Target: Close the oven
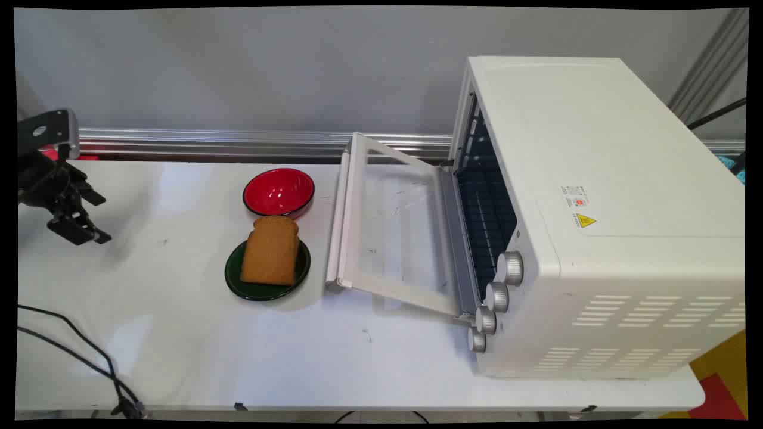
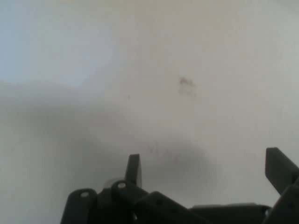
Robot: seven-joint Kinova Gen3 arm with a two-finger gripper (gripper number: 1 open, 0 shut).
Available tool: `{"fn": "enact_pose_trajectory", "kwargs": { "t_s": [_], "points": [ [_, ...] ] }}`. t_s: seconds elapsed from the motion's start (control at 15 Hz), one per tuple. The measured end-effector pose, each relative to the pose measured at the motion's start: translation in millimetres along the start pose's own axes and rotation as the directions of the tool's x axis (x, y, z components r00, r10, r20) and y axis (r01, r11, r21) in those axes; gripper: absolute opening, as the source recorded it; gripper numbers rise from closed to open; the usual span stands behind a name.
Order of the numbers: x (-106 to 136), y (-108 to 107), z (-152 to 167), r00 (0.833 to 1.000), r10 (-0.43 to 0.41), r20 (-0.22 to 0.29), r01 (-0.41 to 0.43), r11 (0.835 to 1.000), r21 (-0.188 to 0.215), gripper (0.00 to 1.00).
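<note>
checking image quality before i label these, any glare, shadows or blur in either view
Main view: sharp; soft glare patches on the white table, a highlight in the red bowl, and a faint shadow under the open oven door. Hand view: hazy, showing only bare table surface with a small smudge and a broad dim shadow ahead of the open gripper.

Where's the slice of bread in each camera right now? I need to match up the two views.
Main view: the slice of bread lies on the dark green plate, left of centre, in front of the red bowl and left of the oven's open door.
Hand view: not in it; only bare white table.
Shared landmark: the open gripper over the table.
</note>
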Motion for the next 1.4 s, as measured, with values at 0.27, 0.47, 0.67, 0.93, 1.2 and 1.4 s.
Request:
{"fn": "enact_pose_trajectory", "kwargs": {
  "t_s": [0.27, 0.47, 0.67, 0.93, 1.2, 1.4],
  "points": [
    [22.4, -2.5, 3.5, 0.995, 0.011, -0.096, -0.015, 0.999, -0.040, 1.00],
    [63.4, 0.4, 2.7, 0.978, 0.064, -0.198, -0.078, 0.995, -0.065, 1.00],
    [107.8, -0.4, 2.7, 0.955, 0.127, -0.268, -0.147, 0.987, -0.057, 1.00],
    [170.7, -11.5, 12.9, 0.928, 0.203, -0.312, -0.235, 0.970, -0.069, 1.00],
    [206.0, -17.6, 24.3, 0.919, 0.223, -0.326, -0.278, 0.952, -0.131, 1.00],
    [229.9, -18.5, 35.1, 0.914, 0.217, -0.342, -0.295, 0.935, -0.197, 1.00]
  ]
}}
